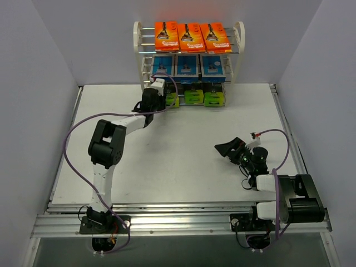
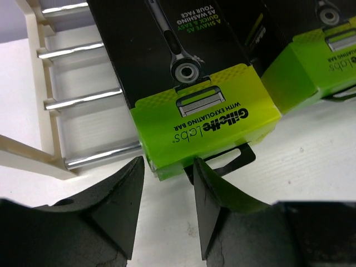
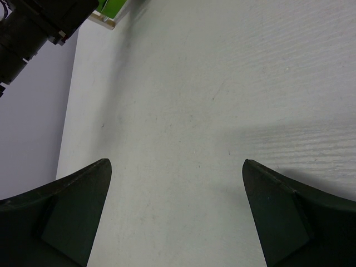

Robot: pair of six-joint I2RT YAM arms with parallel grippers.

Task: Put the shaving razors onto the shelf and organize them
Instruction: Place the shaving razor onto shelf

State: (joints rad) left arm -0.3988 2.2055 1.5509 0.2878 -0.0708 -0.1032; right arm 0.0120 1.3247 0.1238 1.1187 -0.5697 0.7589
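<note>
Spreading across most of the overhead view, the white desk point(image 1: 183, 161) carries the shelf point(image 1: 240, 39) at its far edge, a white-framed rack with rounded side panels and thin silver rods. The shaving razors point(image 1: 192, 67) all sit on it: three orange cards point(image 1: 192, 36) lie side by side on the top tier, three blue packs point(image 1: 213, 65) stand in a row on the middle tier, and three black-and-lime boxes point(image 1: 194, 97) line the bottom tier. The left arm point(image 1: 105, 144) stretches from its base to the rack's lower left corner, while the right arm point(image 1: 289, 194) is folded low over the near right part of the desk, well apart from the shelf. In the left wrist view the leftmost lime box point(image 2: 206, 111) rests on the bottom rods point(image 2: 83, 99) with its green end past the front rod, toward the camera, and a second box point(image 2: 311, 61) lies just beside it. The left hand point(image 2: 168, 167) is partly open, its two dark fingers a narrow gap apart with bare desk showing between them. The box's near edge sits right at the fingertips and is wider than that gap. Nothing is clamped, though whether a tip touches the box cannot be told. The right hand point(image 3: 177, 164) has its fingers spread wide over bare desk and holds nothing.
</note>
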